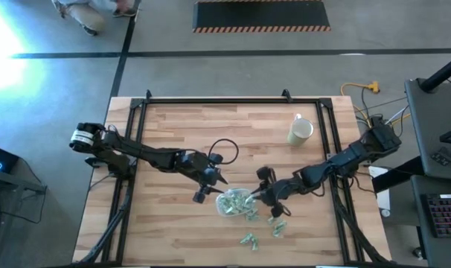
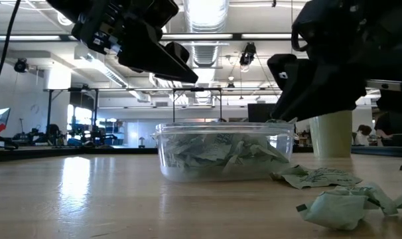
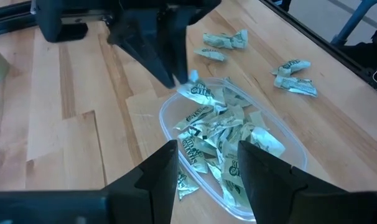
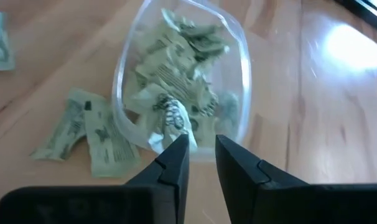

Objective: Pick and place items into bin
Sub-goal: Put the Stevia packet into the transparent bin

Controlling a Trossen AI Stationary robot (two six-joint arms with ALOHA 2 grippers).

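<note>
The bin (image 1: 233, 202), a clear oval tub, stands on the wooden table near its front middle, holding several pale-green wrapped items (image 3: 216, 134). More items lie loose on the table beside it (image 1: 277, 227) (image 4: 89, 134). My left gripper (image 3: 207, 155) hovers open above the bin's left side with nothing between its fingers. My right gripper (image 4: 203, 146) hangs over the bin's right rim (image 4: 176, 149), fingers a little apart. A whitish item (image 4: 171, 121) lies at that rim just ahead of one fingertip. My right gripper comes at the bin slanting down from the table's right. One fingertip (image 4: 179, 149) stands right beside the whitish item at the rim; I cannot tell whether it touches it. Nothing shows between the two fingers.
A cream mug (image 1: 301, 130) stands upright at the back right. Loose items lie scattered in front of and right of the bin (image 1: 248, 240) (image 2: 340, 206). Bare wood stretches across the table's left and far parts. A black frame borders the table.
</note>
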